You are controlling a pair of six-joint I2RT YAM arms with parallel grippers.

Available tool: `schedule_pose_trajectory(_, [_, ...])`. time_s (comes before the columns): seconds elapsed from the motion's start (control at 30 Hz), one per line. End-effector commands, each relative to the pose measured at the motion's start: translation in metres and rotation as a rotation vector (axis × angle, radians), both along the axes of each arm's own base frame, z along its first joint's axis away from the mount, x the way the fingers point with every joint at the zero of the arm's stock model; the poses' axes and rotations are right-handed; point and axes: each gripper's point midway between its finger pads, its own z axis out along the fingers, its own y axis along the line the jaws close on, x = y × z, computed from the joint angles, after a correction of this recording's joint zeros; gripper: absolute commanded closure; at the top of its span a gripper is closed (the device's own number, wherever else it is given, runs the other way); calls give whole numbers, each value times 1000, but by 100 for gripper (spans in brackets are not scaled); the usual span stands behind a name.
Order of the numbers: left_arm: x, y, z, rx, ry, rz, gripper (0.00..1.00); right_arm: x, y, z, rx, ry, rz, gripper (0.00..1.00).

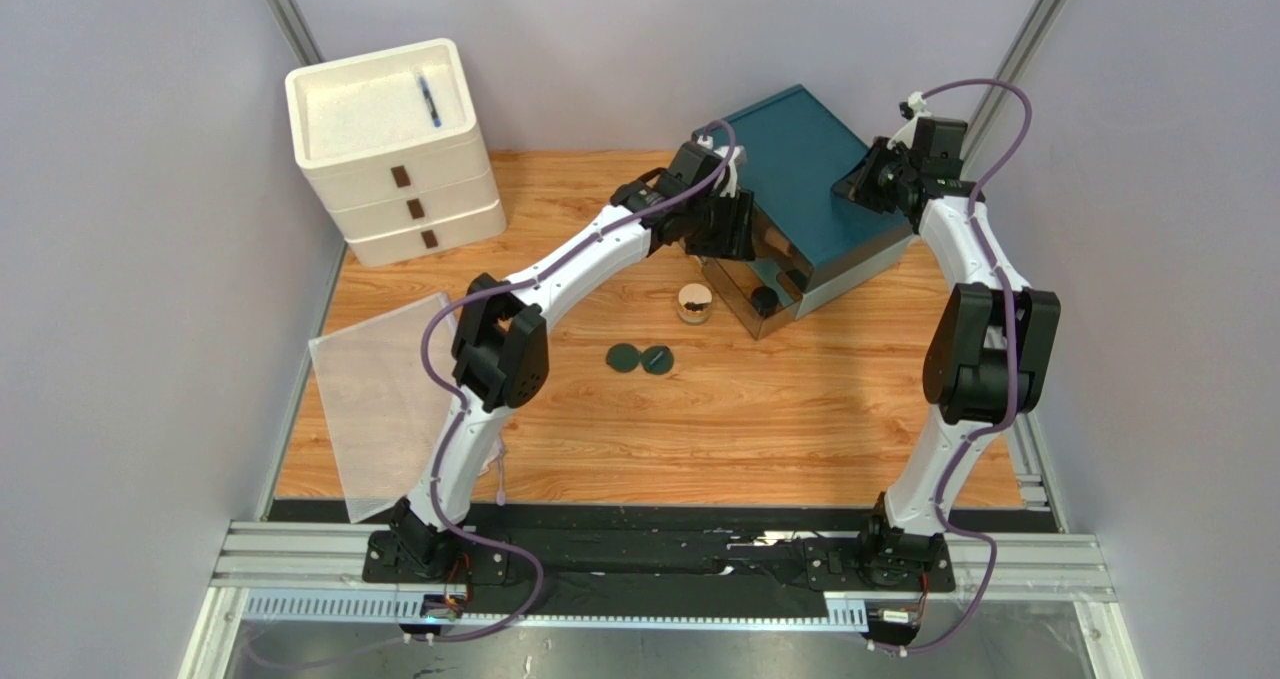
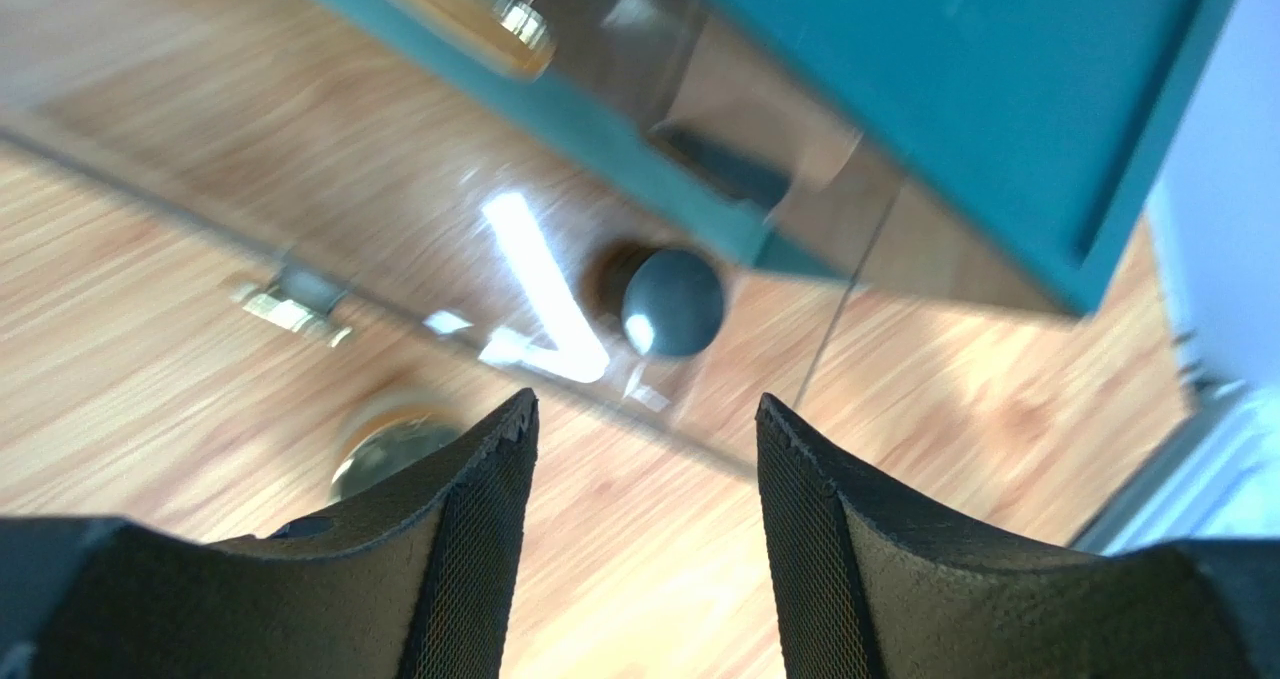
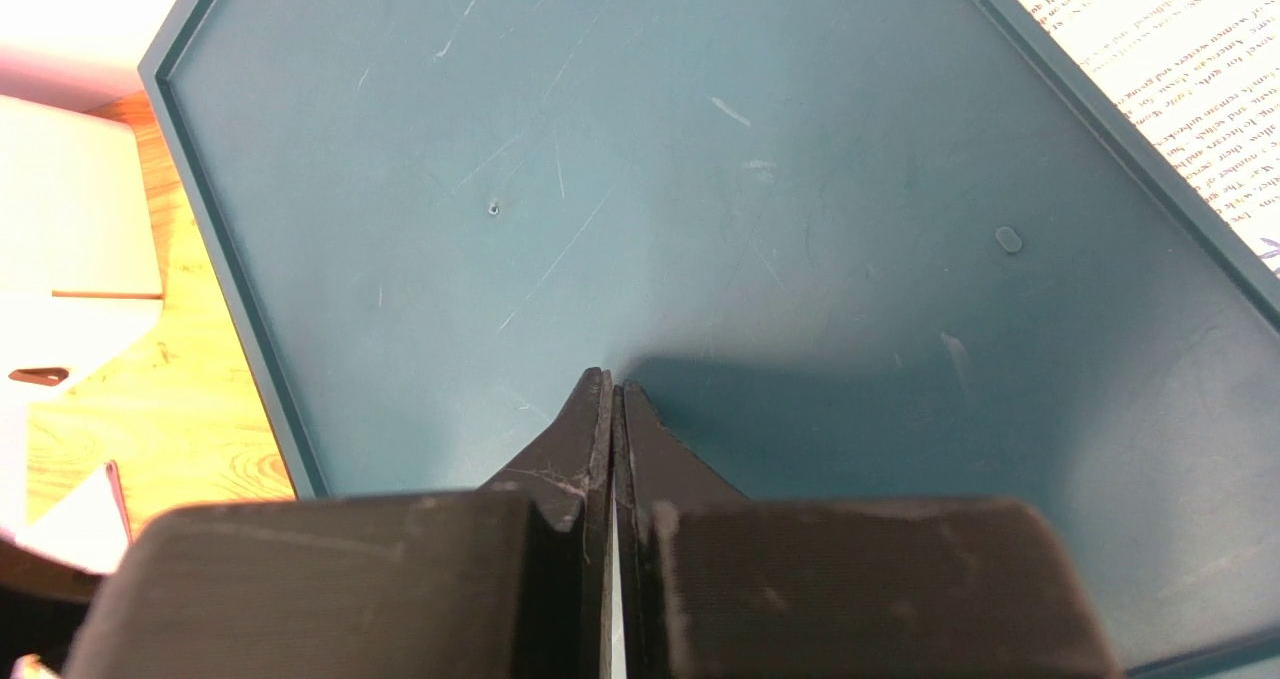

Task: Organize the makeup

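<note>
A clear case with a teal lid (image 1: 812, 169) stands at the back right. My left gripper (image 1: 730, 232) is open and empty at the case's front left corner; in the left wrist view (image 2: 646, 403) its fingers frame bare wood in front of the clear wall. A black jar (image 1: 765, 300) sits inside the case, and it also shows in the left wrist view (image 2: 672, 301). A gold-lidded jar (image 1: 694, 304) stands on the table just left of the case, half hidden by a finger (image 2: 394, 448). Two dark green compacts (image 1: 640, 358) lie side by side. My right gripper (image 3: 613, 387) is shut on the teal lid (image 3: 676, 184).
A white three-drawer unit (image 1: 394, 139) stands at the back left with a blue pen (image 1: 428, 102) on top. A clear plastic sheet (image 1: 376, 402) lies at the table's left edge. A gold-capped bottle (image 2: 466, 4) shows inside the case.
</note>
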Motion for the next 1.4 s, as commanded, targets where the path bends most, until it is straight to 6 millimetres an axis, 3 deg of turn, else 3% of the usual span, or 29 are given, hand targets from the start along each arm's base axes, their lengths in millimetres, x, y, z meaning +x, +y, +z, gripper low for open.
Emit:
schedule_pose_trajectory(0.0, [-13,48,24,194,-130,-55,38,-134,1,-176,-70,706,7,100])
schedule_pose_trajectory(0.03, [-15,55,19,229,-132,-59,31,-134,1,-176,-69,706,6,100])
schedule_pose_trajectory(0.13, [-24,80,-6,358,-92,-63,25,-134,1,-177,-69,704,8,100])
schedule_pose_trajectory(0.37, [-38,99,-52,460,-18,-88,21,-134,2,-178,-67,709,9,100])
schedule_pose_trajectory(0.63, [-30,86,-77,446,-1,-102,16,-132,1,-178,-72,709,8,100])
schedule_pose_trajectory(0.97, [-16,63,-83,389,4,-106,16,-131,-1,-177,-84,714,11,100])
schedule_pose_trajectory(1.13, [-10,62,-94,403,11,-81,16,-131,-2,-177,-88,715,11,100])
schedule_pose_trajectory(1.37, [-7,63,-108,422,29,-55,26,-132,-2,-177,-87,718,13,100])
